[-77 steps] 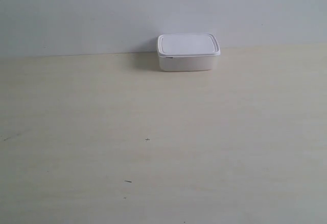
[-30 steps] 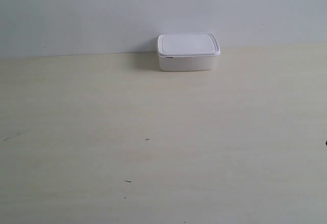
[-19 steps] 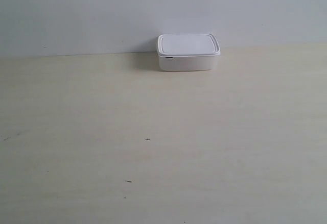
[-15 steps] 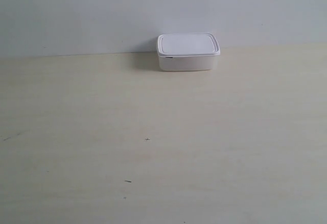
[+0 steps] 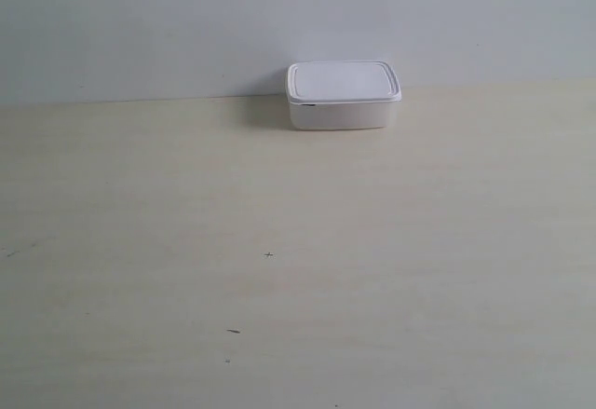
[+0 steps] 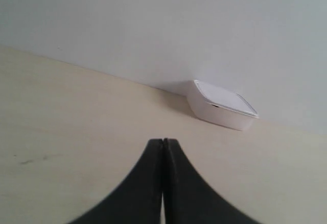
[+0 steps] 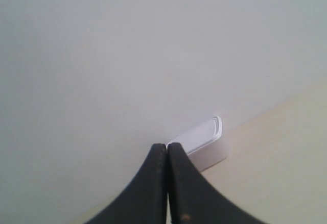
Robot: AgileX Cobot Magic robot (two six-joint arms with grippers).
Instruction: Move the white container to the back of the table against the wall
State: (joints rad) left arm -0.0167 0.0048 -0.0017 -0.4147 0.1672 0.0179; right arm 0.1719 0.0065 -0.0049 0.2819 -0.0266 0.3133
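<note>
The white container [image 5: 343, 95] rests lid-on at the back of the cream table [image 5: 298, 260], its rear edge against the pale wall [image 5: 186, 18]. No arm shows in the exterior view. In the left wrist view the container [image 6: 222, 110] lies far ahead, and my left gripper [image 6: 163, 141] is shut with nothing between its black fingers. In the right wrist view the container [image 7: 204, 145] sits by the wall [image 7: 127, 45], well beyond my right gripper [image 7: 167, 145], which is shut on nothing and hides one corner of it.
A few tiny dark specks [image 5: 268, 254] mark the table toward the front. Nothing else stands on the surface in any view.
A dark sliver at the exterior view's right edge one second ago is gone from view. The container has not moved.
</note>
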